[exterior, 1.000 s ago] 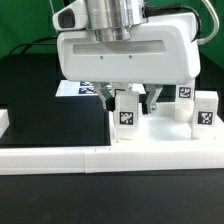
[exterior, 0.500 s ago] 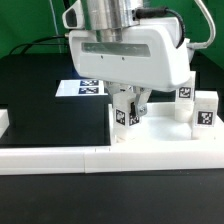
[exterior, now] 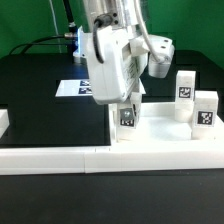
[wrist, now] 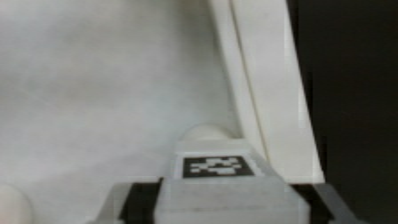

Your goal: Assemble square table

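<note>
White square top [exterior: 160,140] on the black table [exterior: 40,100], gripper [exterior: 128,108] above its corner.
Its fingers [wrist: 151,195] clench a tagged leg [exterior: 127,117], standing upright on the top; two more legs [exterior: 195,100] stand near the exterior view's right.

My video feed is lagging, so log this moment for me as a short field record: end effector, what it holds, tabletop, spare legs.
end effector: shut on a leg
held leg: upright, tag facing camera, at the tabletop's front-left corner
tabletop: flat on the table, against the border rail
spare legs: two, and, standing at the exterior view's right
</note>
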`<control>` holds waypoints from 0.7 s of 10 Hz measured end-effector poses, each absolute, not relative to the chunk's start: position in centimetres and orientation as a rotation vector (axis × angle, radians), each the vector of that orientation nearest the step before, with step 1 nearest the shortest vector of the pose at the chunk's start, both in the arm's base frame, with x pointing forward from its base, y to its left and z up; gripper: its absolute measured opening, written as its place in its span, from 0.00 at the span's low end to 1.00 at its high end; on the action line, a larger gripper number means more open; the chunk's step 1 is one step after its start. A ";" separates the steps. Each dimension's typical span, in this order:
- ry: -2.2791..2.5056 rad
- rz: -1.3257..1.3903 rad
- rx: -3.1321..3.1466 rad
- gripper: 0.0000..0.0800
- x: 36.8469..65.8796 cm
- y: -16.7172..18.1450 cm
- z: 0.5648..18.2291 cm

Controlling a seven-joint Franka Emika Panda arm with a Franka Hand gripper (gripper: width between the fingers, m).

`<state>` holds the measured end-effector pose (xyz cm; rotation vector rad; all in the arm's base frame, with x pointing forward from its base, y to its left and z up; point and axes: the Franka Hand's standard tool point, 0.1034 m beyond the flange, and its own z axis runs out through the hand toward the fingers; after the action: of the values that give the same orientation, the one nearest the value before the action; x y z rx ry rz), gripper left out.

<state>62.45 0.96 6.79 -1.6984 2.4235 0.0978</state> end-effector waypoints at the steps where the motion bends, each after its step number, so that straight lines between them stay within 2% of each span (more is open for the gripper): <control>1: 2.412 0.096 -1.714 0.37 62.4 1.0 6.8; 2: 2.341 0.084 -1.809 0.49 62.4 0.9 6.8; 3: 2.116 0.048 -2.061 0.49 62.4 0.7 6.7; 4: 1.878 0.017 -2.279 0.70 62.3 0.5 6.6; 5: 1.652 -0.004 -2.450 0.79 62.1 0.4 6.4; 7: 1.534 -0.018 -2.528 0.81 62.1 0.4 6.5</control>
<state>62.10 0.38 6.46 -2.5278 1.5341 -0.0182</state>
